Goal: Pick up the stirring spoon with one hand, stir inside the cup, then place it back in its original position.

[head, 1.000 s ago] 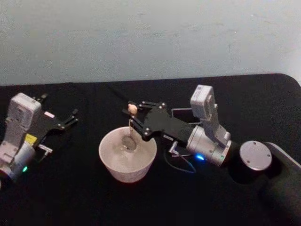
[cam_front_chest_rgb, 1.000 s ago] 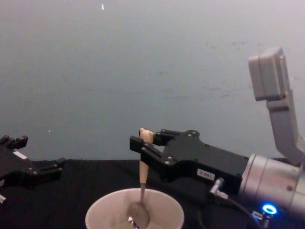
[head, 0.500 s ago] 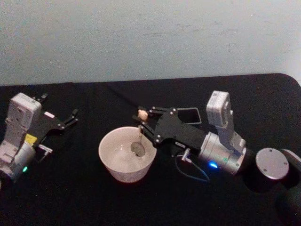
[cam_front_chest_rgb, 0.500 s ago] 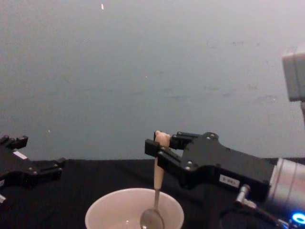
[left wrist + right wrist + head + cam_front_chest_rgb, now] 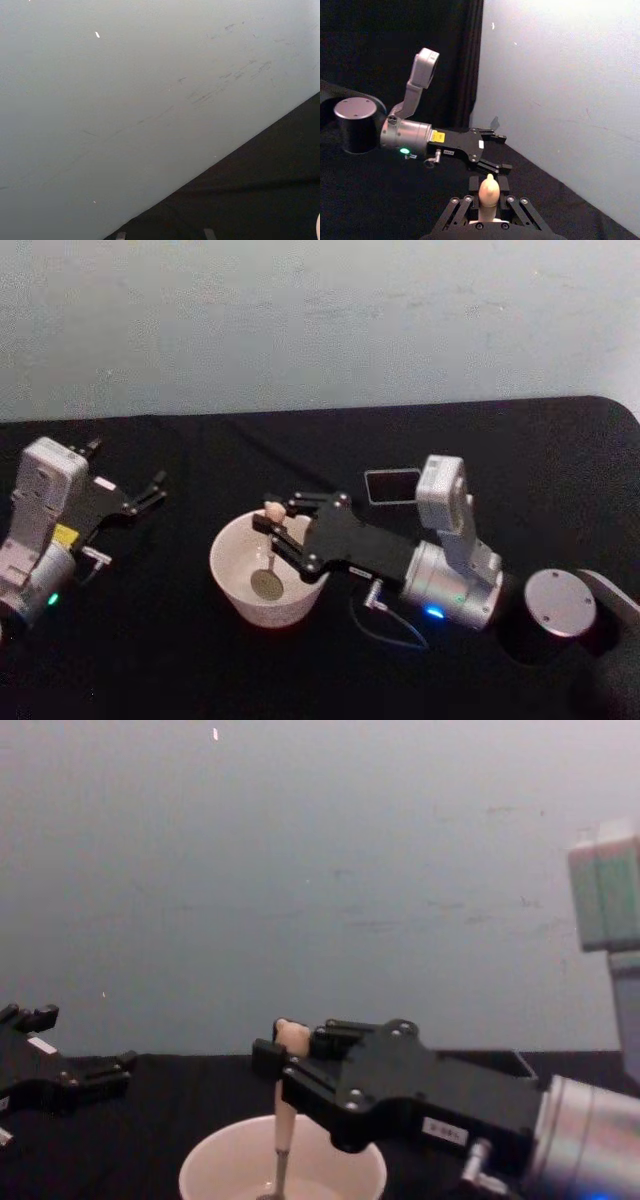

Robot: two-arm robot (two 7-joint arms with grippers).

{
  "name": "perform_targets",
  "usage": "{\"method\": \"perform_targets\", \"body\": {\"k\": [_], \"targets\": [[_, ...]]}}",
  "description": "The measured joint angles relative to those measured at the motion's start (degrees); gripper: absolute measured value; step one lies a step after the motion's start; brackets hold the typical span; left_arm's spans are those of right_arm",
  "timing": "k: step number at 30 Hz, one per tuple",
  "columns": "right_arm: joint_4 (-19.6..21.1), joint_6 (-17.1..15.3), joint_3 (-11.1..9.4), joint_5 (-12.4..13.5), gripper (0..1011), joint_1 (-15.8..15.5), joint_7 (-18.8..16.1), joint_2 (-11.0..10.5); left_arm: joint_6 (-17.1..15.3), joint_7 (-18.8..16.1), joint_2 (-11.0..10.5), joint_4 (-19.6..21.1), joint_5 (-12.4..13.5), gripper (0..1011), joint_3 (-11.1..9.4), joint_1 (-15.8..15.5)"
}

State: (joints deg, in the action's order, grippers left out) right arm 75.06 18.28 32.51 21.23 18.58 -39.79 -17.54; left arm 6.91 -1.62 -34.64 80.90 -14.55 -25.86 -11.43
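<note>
- Right claw (image 5: 272, 520) is out over the cup, pinched shut on the top of the spoon (image 5: 266, 582), with the little bear head poking up above the fingers.
- The spoon hangs nearly upright from that grip, its round metal bowl down inside the cup; whether it touches the bottom I cannot tell.
- The cup (image 5: 245, 608) sits on the black surface (image 5: 190, 670) at centre, and the claw's black body lies across its right rim, covering that side in the head view.
- From the chest view, the same black body stands in front of the cup's far right edge.
- Just behind the right arm is the dark square holder box (image 5: 392, 485), close beside the wrist camera housing.
- A thin cable (image 5: 385, 632) hangs in a loop under the right wrist.
- Over on the left, well apart from the cup, the left claw (image 5: 128, 465) is parked low with its fingers spread wide, holding nothing.
- A pale wall (image 5: 320, 320) runs behind it all.
</note>
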Motion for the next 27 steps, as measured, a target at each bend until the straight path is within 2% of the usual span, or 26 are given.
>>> {"method": "perform_targets", "body": {"k": [7,12,19,27], "targets": [[-4.5,0.7,0.3,-1.8,213,3.0,1.9,2.5,0.0,0.0,0.0,0.0,0.0,1001,0.0,0.0],[-7.1,1.3,-0.3,-2.5,214,4.9,3.0,3.7,0.0,0.0,0.0,0.0,0.0,1001,0.0,0.0],[-7.8,1.5,-1.3,-3.0,213,5.1,3.7,3.6,0.0,0.0,0.0,0.0,0.0,1001,0.0,0.0],[-6.4,1.2,-2.0,-3.1,214,4.0,3.8,2.7,0.0,0.0,0.0,0.0,0.0,1001,0.0,0.0]]}}
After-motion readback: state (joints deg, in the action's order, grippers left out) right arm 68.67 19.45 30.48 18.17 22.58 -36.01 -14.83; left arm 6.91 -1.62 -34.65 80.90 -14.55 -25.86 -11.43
